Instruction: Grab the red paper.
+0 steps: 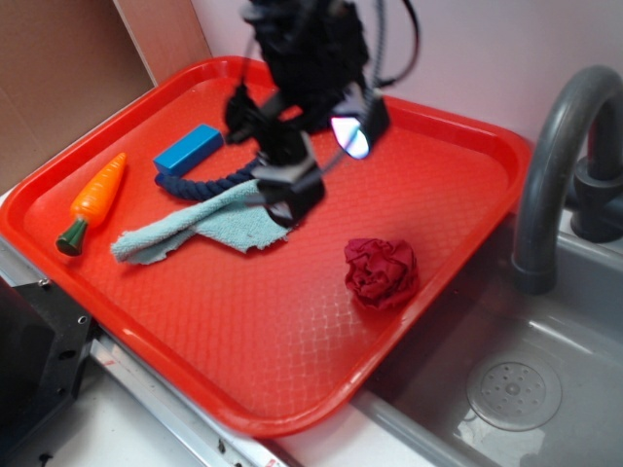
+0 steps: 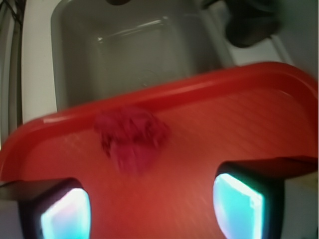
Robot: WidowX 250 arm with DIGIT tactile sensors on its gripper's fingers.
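Two fingertips (image 2: 64, 214) glowing pale blue at the bottom of the wrist view, set well apart, nothing between them: gripper (image 1: 292, 185) spread wide and empty. Hovering over the red tray (image 1: 243, 331), above the inner end of a pale blue-green cloth (image 1: 195, 229), blurred in the exterior view. Red paper (image 1: 381, 272) lying on the tray floor off to the sink side of the gripper, well apart from it, not touching the cloth; a crumpled dark crimson ball, near the tray edge that borders the grey sink (image 1: 545, 389). Seen from the wrist, red paper (image 2: 130, 139) ahead of the fingertips and closer to the left-hand one, smeared by blur, just short of the tray rim (image 2: 199, 84), with the sink basin (image 2: 134, 50) beyond. On the gripper's far side from the paper: blue block (image 1: 189, 149), dark blue rope (image 1: 200, 184) partly under the cloth, toy carrot (image 1: 92, 201) nearest the tray's outer edge. Grey faucet (image 1: 555, 165) curving up past the paper.
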